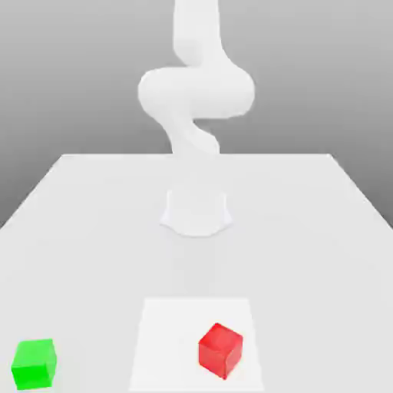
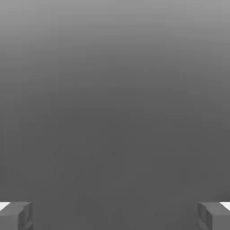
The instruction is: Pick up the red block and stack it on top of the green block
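Observation:
The red block is a small glossy cube on the white table, near the front edge and slightly toward the exterior view's right. The green block sits at the front corner on the exterior view's left, well apart from the red one. The white arm rises from its base at the table's middle and runs up past the top of the picture. In the hand view my gripper is open: its two grey fingertips stand far apart with nothing between them, against a plain grey background.
A paler square patch marks the table surface under the red block. The arm's round base stands mid-table, behind both blocks.

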